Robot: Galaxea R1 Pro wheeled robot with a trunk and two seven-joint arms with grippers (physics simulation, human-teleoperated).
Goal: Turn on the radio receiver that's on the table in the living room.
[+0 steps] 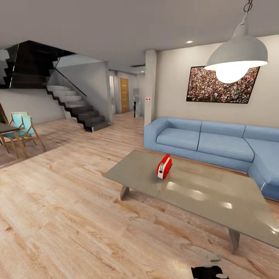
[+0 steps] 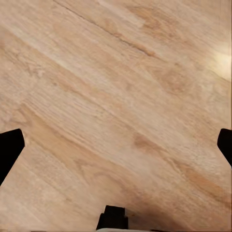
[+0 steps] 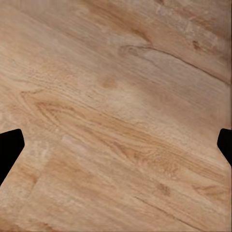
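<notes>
The radio receiver (image 1: 164, 166), a small red box with a white side band, stands upright on the low grey coffee table (image 1: 201, 193), toward the table's far left part. Its dial face is turned away from the head view. In the left wrist view my left gripper (image 2: 116, 145) is open, its dark fingertips (image 2: 9, 150) wide apart over bare wood floor. In the right wrist view my right gripper (image 3: 116, 145) is open too, with fingertips (image 3: 9, 147) at the frame's edges above the planks. Both grippers are far from the radio.
A blue sectional sofa (image 1: 209, 139) runs behind and right of the table, under a framed crowd picture (image 1: 221, 85). A grey dome pendant lamp (image 1: 237, 54) hangs above. Dining chairs (image 1: 21, 130) stand far left, stairs (image 1: 75, 106) beyond. Part of my body (image 1: 209, 269) shows low.
</notes>
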